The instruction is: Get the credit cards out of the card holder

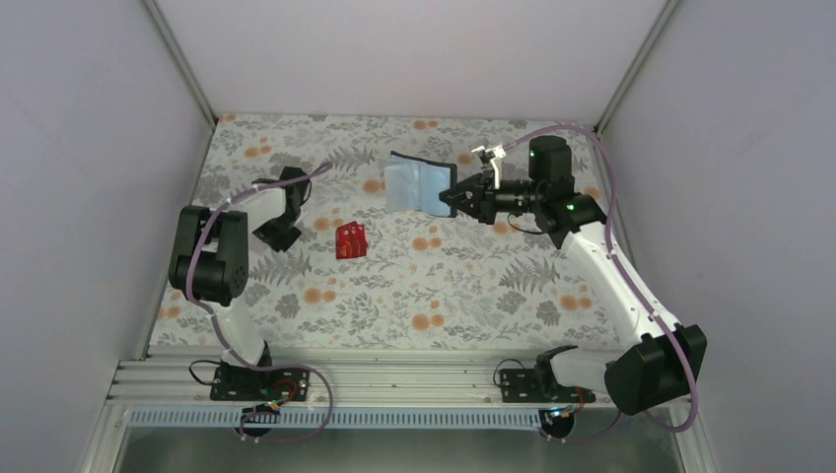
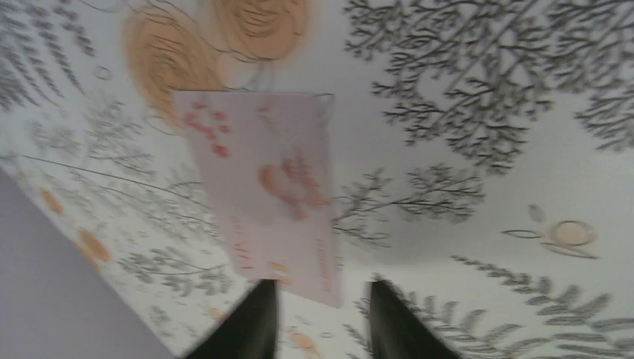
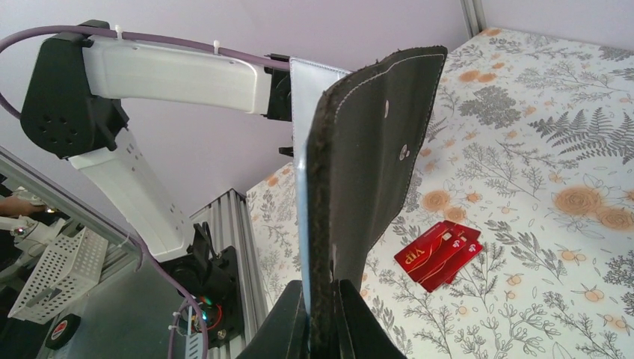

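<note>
Pinching open card holder [image 3: 374, 149] by edge with right fingers [image 3: 288, 329], upright. Holding left fingers [image 2: 250, 325] slightly spread, pale card [image 2: 273, 187] just past tips. Spotting red credit cards [image 3: 439, 254] flat on surface [image 3: 538, 149].

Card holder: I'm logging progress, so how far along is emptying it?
Done: red credit cards lie on the table, apart from the card holder. In hand: the right gripper is shut on the opened holder, held up; the left gripper is free. Left: no red shows inside, though its pockets cannot be checked.
</note>
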Robot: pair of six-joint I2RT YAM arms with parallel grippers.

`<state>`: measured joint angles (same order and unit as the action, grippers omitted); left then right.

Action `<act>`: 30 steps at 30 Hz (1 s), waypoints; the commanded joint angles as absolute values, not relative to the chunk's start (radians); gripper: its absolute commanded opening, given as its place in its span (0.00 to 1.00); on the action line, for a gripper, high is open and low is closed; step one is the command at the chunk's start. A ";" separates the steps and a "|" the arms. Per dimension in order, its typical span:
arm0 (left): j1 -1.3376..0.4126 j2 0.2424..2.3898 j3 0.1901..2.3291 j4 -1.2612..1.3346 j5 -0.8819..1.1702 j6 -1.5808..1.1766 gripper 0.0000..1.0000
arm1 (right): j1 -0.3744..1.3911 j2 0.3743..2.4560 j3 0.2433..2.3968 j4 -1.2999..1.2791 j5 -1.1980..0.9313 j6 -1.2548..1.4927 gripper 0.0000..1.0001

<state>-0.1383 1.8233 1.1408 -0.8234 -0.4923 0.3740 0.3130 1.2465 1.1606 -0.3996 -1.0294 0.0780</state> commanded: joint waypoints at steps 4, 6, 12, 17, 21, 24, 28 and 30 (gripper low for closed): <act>-0.167 1.757 1.213 -0.947 -0.124 0.397 0.69 | 0.310 1.233 1.168 -0.407 -1.066 0.066 0.04; -0.164 1.702 1.265 -0.977 0.091 0.438 0.69 | 0.311 1.233 1.170 -0.405 -1.083 0.062 0.04; -0.122 1.545 1.423 -1.043 0.751 0.614 0.72 | 0.339 1.214 1.173 -0.424 -1.232 -0.010 0.04; -0.121 1.485 1.479 -0.980 0.877 0.620 0.73 | 0.420 1.163 1.173 -0.406 -1.339 -0.075 0.04; -0.118 1.494 1.471 -0.946 0.804 0.558 0.77 | 0.426 1.199 1.164 -0.360 -1.106 0.060 0.04; -0.093 1.493 1.443 -0.915 0.746 0.503 0.83 | 0.424 1.332 1.158 -0.403 -1.064 0.155 0.04; -0.058 1.465 1.397 -0.876 0.597 0.449 0.93 | 0.425 1.511 1.050 -0.394 -1.115 0.247 0.04; -0.050 1.433 1.362 -0.856 0.567 0.446 0.99 | 0.425 1.570 0.950 -0.337 -1.113 0.293 0.04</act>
<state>-0.0708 1.4834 1.4071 -0.9085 0.6666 0.4908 0.4206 1.4609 1.1038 -0.3511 -1.1229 0.1616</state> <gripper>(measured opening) 0.949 0.076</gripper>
